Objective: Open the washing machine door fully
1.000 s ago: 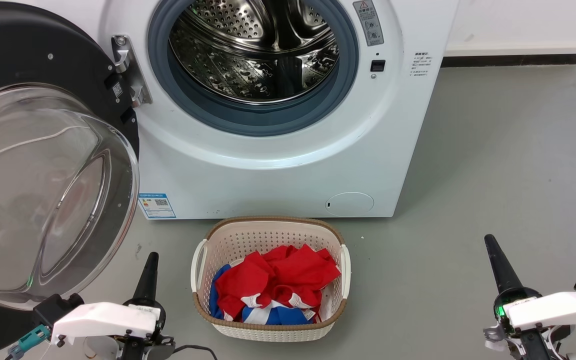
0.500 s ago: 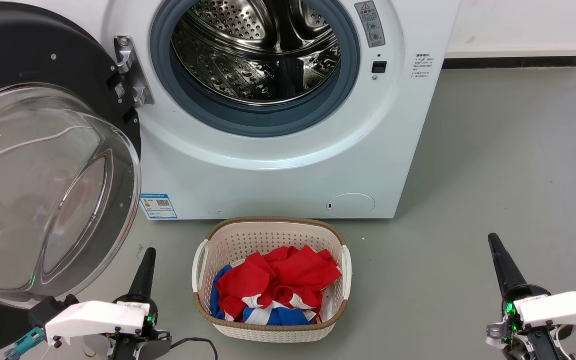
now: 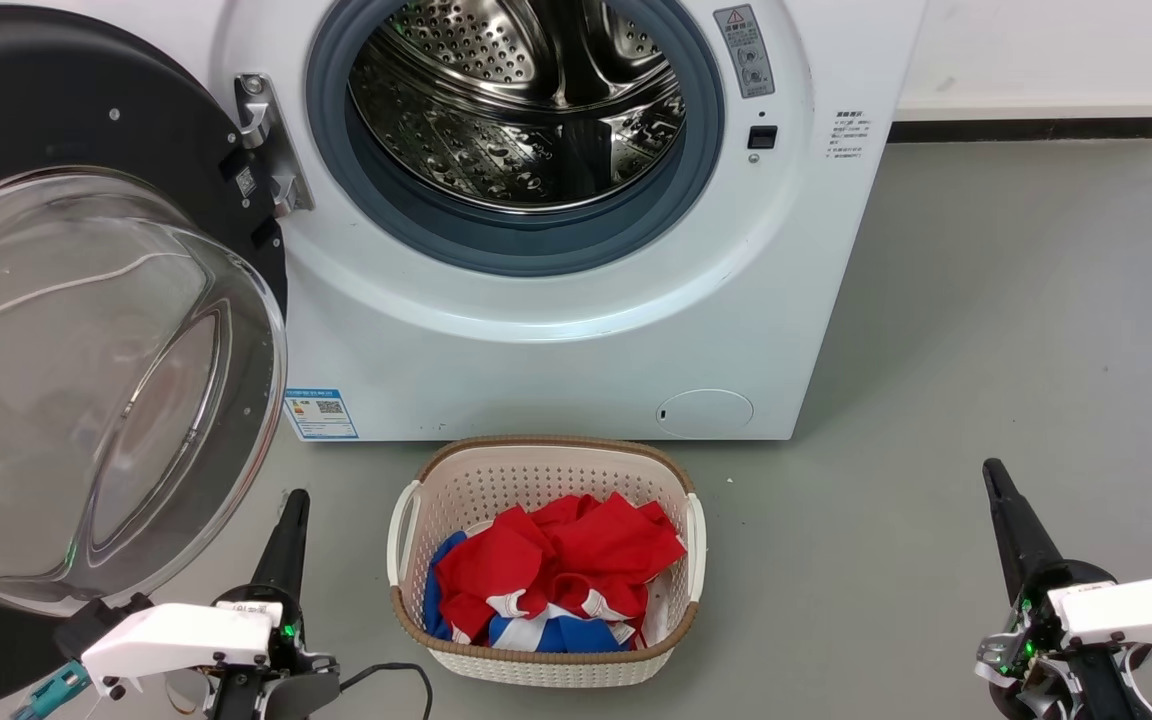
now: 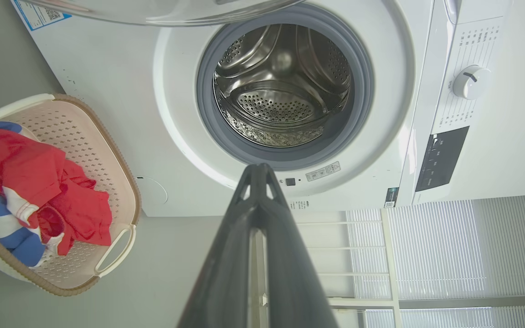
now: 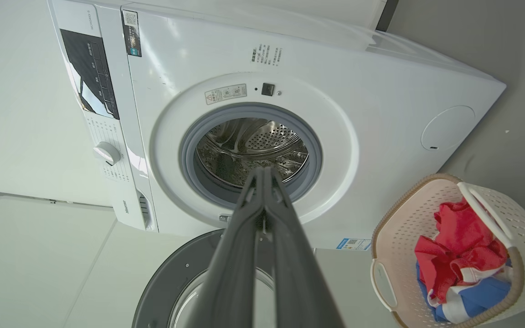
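washing machine [image 3: 576, 330]: stands on the floor [image 3: 986, 350], behind everything else.
washing machine door [image 3: 86, 350]: hinged at the machine's left, swung out leftward, clear of the drum [image 3: 526, 110].
basket [image 3: 546, 452]: on the floor just before the machine, clothes [image 3: 556, 570] inside.
left hand [image 3: 296, 500]: left of the basket, under the door.
right hand [image 3: 992, 472]: well right of the basket.

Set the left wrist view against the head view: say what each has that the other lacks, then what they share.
The left wrist view adds the control dial, the dark display panel and the slatted blinds. The head view adds the black rim of the washing machine door, its metal hinge, and the right tool, shut. Both show the washing machine, its steel drum, the basket of red and blue clothes, and the left tool, shut.
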You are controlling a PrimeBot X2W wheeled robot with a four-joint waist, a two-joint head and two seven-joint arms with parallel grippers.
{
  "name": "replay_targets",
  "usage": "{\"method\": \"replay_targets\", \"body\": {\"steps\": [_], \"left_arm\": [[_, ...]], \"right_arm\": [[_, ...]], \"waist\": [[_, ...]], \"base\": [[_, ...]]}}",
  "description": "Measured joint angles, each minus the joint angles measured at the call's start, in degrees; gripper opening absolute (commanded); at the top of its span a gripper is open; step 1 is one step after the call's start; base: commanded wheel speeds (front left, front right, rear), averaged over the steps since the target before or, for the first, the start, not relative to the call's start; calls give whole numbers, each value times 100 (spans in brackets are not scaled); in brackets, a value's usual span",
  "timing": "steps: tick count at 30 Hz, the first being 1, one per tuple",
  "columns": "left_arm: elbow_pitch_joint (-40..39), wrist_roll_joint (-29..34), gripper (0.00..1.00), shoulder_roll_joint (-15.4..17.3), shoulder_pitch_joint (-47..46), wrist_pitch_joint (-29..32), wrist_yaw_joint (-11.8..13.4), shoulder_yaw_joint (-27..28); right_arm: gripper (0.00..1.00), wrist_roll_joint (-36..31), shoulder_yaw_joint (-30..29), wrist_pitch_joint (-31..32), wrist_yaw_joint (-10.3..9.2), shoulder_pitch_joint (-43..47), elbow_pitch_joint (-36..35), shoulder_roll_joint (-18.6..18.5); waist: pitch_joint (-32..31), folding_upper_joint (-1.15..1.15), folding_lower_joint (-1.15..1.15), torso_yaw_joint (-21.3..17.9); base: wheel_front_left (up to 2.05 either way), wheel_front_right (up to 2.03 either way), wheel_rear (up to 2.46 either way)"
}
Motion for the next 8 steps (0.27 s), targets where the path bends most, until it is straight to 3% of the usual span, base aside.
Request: {"method": "replay_targets", "body": {"steps": [8], "left_arm": [[0,-302,0,-38,-5,87,-56,79]], "right_arm": [[0,348,-42,52,0,-13,43,2]], "waist": [[-12,0,0,14]], "base": [[0,0,0]]}}
